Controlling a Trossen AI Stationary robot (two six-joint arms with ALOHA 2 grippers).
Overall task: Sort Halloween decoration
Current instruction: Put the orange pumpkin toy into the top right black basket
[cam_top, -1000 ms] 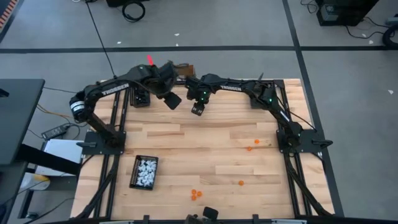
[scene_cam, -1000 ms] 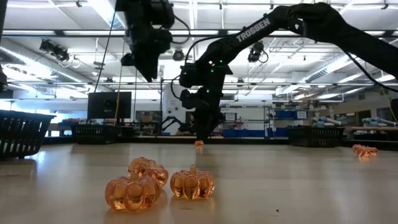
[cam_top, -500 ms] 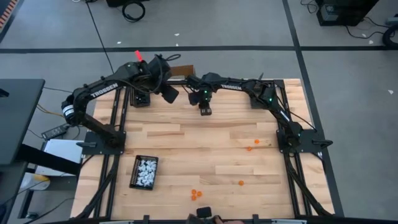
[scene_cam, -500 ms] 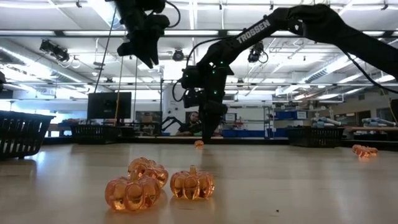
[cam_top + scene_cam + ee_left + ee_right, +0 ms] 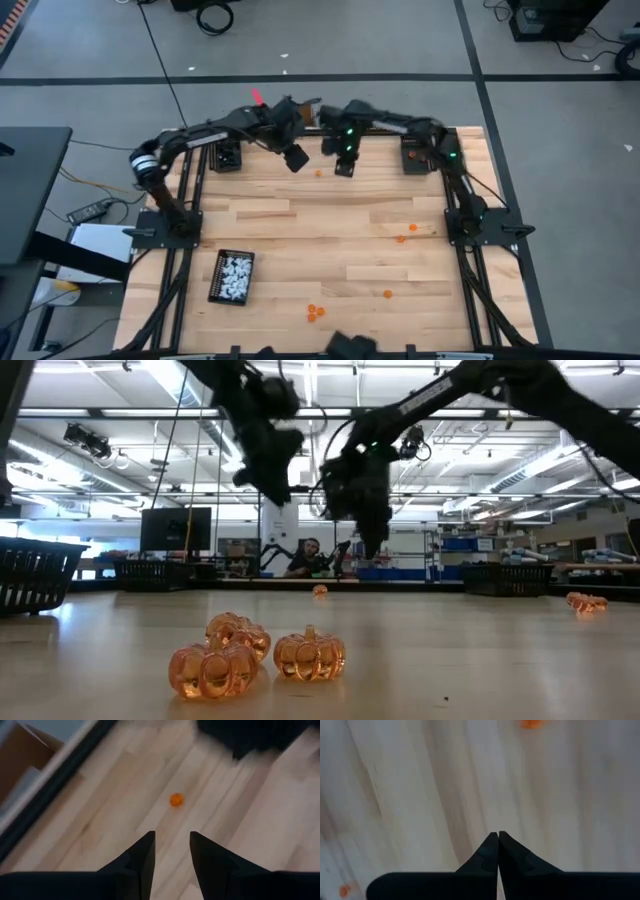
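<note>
1. The wooden counter (image 5: 330, 240) carries scattered trinkets and small black trays.
2. The left arm reaches over the far edge of the counter; its left pincer (image 5: 171, 851) hangs above the wood with its fingers apart and nothing between them.
3. The right arm comes in beside it; the right pincer (image 5: 498, 851) has its fingertips pressed together, holding nothing.
4. A black tray (image 5: 232, 276) near the front left holds the white trinkets (image 5: 235, 272).
5. Three orange pumpkins (image 5: 255, 655) sit clustered at the front edge.
6. A single orange trinket (image 5: 319, 172) lies on the wood between the two pincers, touching neither; further orange ones (image 5: 406, 233) lie toward the right side.
</note>
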